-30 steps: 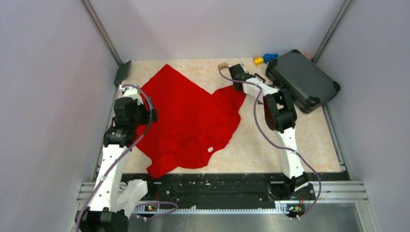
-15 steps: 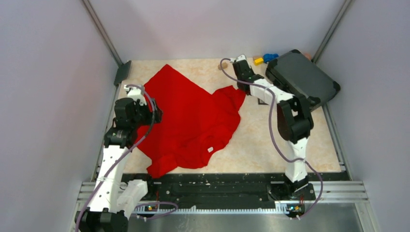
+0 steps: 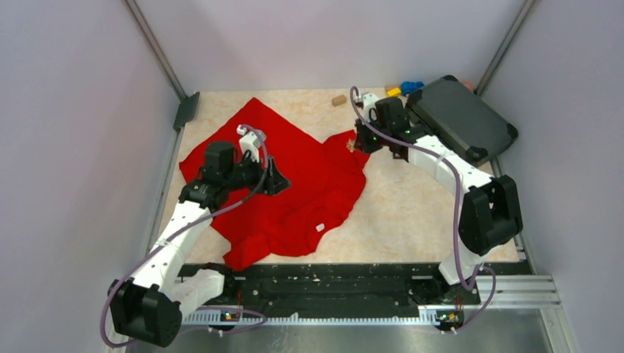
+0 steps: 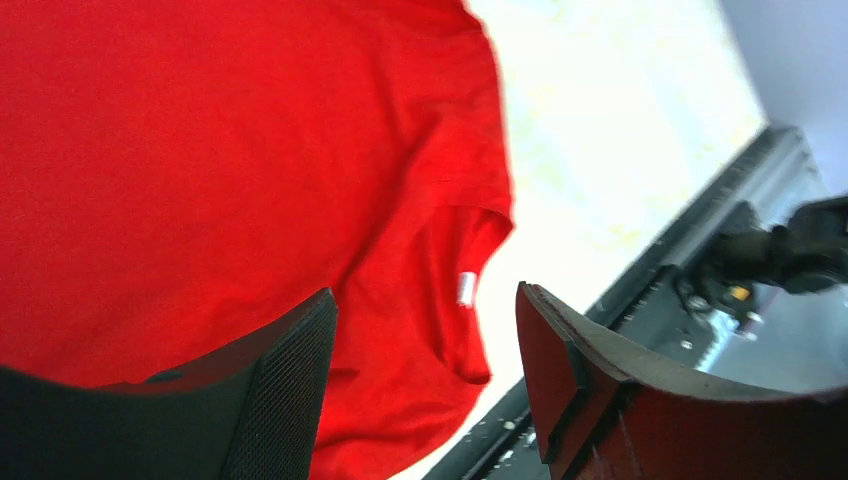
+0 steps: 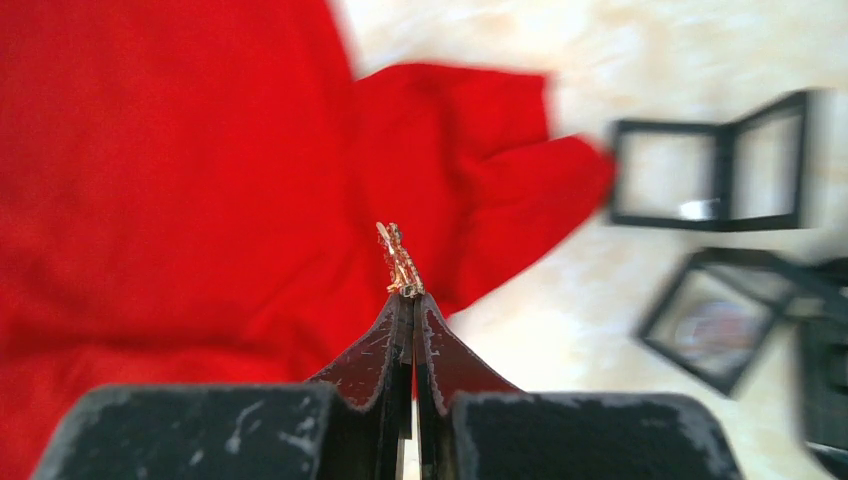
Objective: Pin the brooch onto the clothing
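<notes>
The brooch (image 5: 400,262) — tiny, light, seemingly delicate — is pinched at its base by the right gripper (image 5: 411,299); the limp clothing (image 4: 200,150) is overhung by the spread left gripper (image 4: 422,320).

The left arm (image 3: 174,238) is reaching toward 1 o'clock, left gripper (image 3: 278,181) pointing at 3 o'clock, jaws spread. The right arm (image 3: 450,166) is arching toward 11 o'clock, right gripper (image 5: 408,296) pinching the brooch (image 5: 399,260).

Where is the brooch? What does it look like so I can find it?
Find the big red clothing. At its far right edge is the right end effector, pinched shut on the brooch. It is a tiny gold thing poking out of the black end, unlike the white tag on the clothing.
</notes>
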You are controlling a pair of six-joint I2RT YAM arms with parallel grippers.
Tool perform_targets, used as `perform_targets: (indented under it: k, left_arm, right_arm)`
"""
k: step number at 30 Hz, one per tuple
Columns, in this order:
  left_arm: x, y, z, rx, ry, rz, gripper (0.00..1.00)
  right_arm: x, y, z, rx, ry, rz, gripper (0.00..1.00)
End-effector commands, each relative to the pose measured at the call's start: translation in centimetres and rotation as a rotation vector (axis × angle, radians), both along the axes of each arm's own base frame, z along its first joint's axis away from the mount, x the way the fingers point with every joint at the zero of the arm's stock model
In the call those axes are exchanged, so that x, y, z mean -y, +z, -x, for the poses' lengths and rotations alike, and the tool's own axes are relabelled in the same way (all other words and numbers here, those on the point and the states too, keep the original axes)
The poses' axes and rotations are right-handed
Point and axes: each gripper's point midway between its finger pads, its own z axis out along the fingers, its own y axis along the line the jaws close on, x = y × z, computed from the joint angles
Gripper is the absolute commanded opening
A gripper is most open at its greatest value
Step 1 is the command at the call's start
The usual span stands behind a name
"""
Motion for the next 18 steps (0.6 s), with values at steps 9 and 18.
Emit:
perform_targets:
  k: [9, 18]
  left_arm:
    - [6.7, 4.1, 3.2, -0.042, -0.388, 0.292, 0.69]
    - [8.8, 2.5, 5.6, -0.144, -0.512, 0.295, 0.67]
  right_arm:
    - [-9.3, 2.8, 14.8, -0.281, 0.606, -0.380, 0.00]
    - [-12.1, 4.4, 19.1, -0.323, 0.830, -0.385, 0.00]
